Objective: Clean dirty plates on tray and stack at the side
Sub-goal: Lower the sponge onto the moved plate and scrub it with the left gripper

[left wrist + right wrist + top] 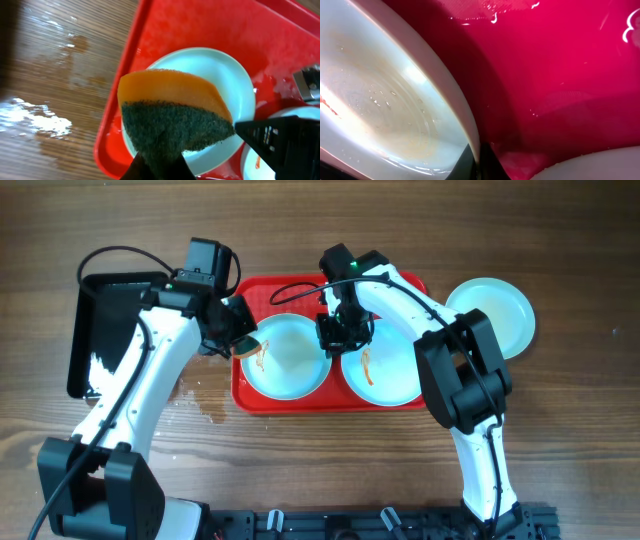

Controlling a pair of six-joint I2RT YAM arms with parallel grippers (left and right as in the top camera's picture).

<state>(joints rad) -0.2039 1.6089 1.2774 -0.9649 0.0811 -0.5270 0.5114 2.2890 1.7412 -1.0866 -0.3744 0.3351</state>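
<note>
Overhead: sponge (247,343) poised at left edge of smeared plate (295,365) on tray (300,288); second plate (390,375) beside it, third plate (495,315) on surface, right.
Left jaws clamped on sponge; right jaws narrow, pinching a wet rim (457,105), which plate unclear. Risks: rim slips out under scrubbing so plate skids; arms, close together, may bump.

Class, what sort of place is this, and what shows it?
Probably a robotics test bench staged for dishwashing, not a kitchen: two robot arms at a wooden table, a red tray of smeared plates, a sponge in the left gripper.
</note>
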